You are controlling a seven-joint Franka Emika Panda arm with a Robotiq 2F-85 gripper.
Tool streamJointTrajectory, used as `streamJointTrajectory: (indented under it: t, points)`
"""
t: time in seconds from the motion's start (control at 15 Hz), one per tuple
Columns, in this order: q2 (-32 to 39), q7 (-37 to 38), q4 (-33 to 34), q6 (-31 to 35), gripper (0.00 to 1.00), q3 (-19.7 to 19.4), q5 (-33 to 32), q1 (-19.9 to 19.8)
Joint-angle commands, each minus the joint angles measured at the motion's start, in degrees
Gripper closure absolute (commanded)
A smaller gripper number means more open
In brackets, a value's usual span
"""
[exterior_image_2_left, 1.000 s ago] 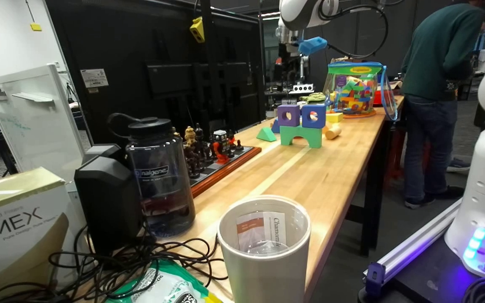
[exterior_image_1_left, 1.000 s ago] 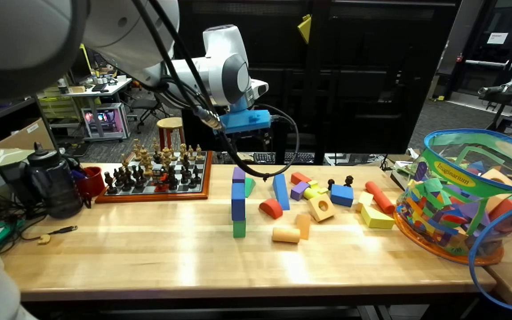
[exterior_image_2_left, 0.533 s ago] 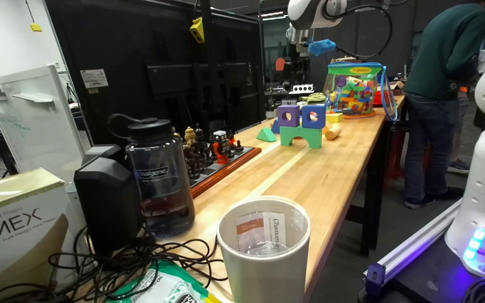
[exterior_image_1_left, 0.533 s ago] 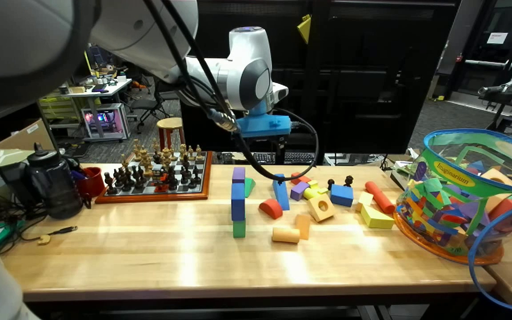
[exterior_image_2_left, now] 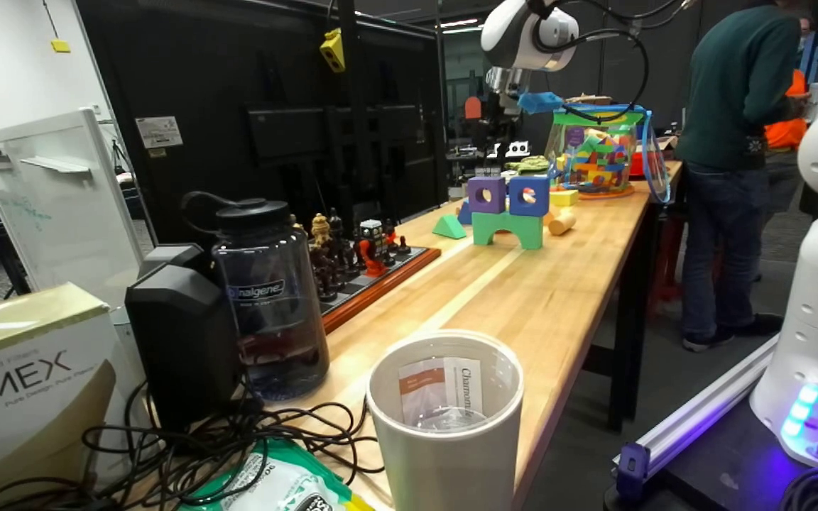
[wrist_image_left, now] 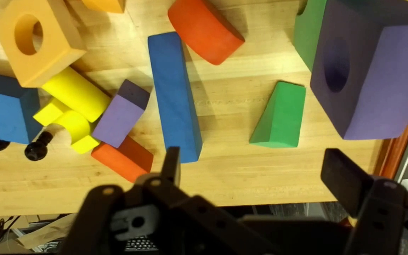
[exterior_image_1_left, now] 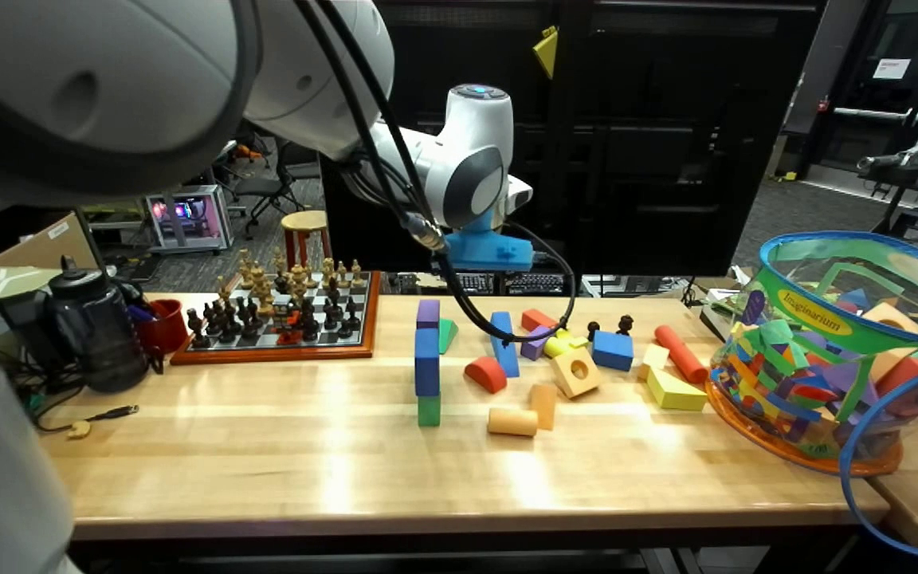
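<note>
In the wrist view my gripper (wrist_image_left: 253, 156) stands wide open above the table, with bare wood and the table edge visible between its fingers. A green triangular block (wrist_image_left: 287, 115) lies just ahead of the gap. The left fingertip overlaps the end of a blue wedge (wrist_image_left: 174, 95) in the picture, but contact cannot be told. Toward the right rises a stack: a purple block with a hole (exterior_image_2_left: 486, 206) and a blue holed block (exterior_image_2_left: 529, 208) side by side on a green arch (exterior_image_2_left: 480, 231). A red half-round block (wrist_image_left: 204, 30) lies beyond the wedge.
Several loose blocks, including an orange holed block (exterior_image_1_left: 576, 375) and an orange cylinder (exterior_image_1_left: 512, 422), lie to one side. A chessboard (exterior_image_1_left: 363, 343) with pieces, a clear block bag (exterior_image_1_left: 817, 311), a water bottle (exterior_image_2_left: 267, 298) and a white cup (exterior_image_2_left: 444, 461) also stand on the table.
The arm has swung rightward in an exterior view and come down lower, toward the loose blocks. The stack and blocks have stayed put. A person in the background has shifted.
</note>
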Motion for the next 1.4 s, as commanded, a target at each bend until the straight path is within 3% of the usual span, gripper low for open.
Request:
streamJointTrajectory:
  t: [0.0,0.53,1.0,1.33]
  points:
    - [-0.3,-2.4,0.5,0.4,0.00,0.1,3.1,-1.7]
    - [-2.7,-3.7,-0.4,0.9,0.00,-1.5,5.2,-4.1]
    - [-2.2,-14.0,-1.6,4.7,0.00,-2.8,14.1,-5.1]
    - [-3.3,-16.6,-3.8,2.1,0.00,-3.8,17.2,-6.1]
